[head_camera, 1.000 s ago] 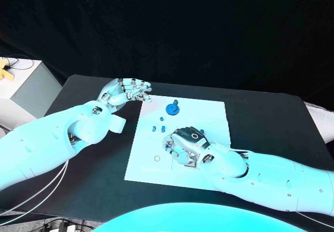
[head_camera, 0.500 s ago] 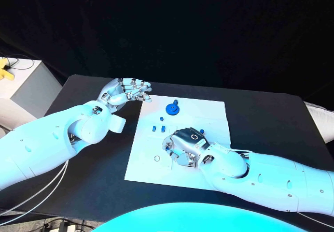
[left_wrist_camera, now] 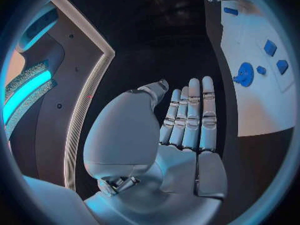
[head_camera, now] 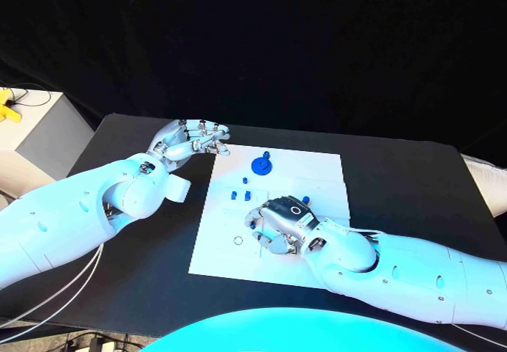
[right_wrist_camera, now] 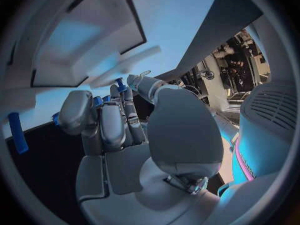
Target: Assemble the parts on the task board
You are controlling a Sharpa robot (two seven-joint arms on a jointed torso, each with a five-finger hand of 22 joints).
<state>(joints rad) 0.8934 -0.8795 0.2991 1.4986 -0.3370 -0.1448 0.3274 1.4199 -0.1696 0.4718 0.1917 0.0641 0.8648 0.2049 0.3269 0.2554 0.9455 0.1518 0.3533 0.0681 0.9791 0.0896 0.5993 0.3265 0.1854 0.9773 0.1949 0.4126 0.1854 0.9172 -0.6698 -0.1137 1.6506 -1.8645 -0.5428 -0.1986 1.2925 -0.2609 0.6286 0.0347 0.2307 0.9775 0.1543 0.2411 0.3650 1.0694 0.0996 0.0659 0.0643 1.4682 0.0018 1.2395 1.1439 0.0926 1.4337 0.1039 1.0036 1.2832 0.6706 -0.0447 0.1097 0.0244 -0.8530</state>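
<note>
The white task board [head_camera: 317, 172] lies in the middle of the black table. A blue gear [head_camera: 262, 166] sits at its far side, with small blue pieces [head_camera: 239, 195] nearer the middle and a blue peg [head_camera: 305, 199] just behind my right hand. My right hand [head_camera: 277, 224] hovers low over the board's middle, fingers curled downward. In the right wrist view a small blue peg [right_wrist_camera: 119, 83] stands between its thumb and fingertips [right_wrist_camera: 114, 92]. My left hand [head_camera: 193, 139] hangs off the board's far left corner, fingers apart, holding nothing. The gear [left_wrist_camera: 244, 74] also shows in the left wrist view.
A small round hole [head_camera: 239, 240] marks the board near its left edge, close to my right hand's fingers. A pale box [head_camera: 37, 139] stands beyond the table's left edge. Black table surface [head_camera: 412, 183] stretches to the board's right.
My right hand has crept a little toward the board's near left, still curled. My left hand has stayed where it was.
</note>
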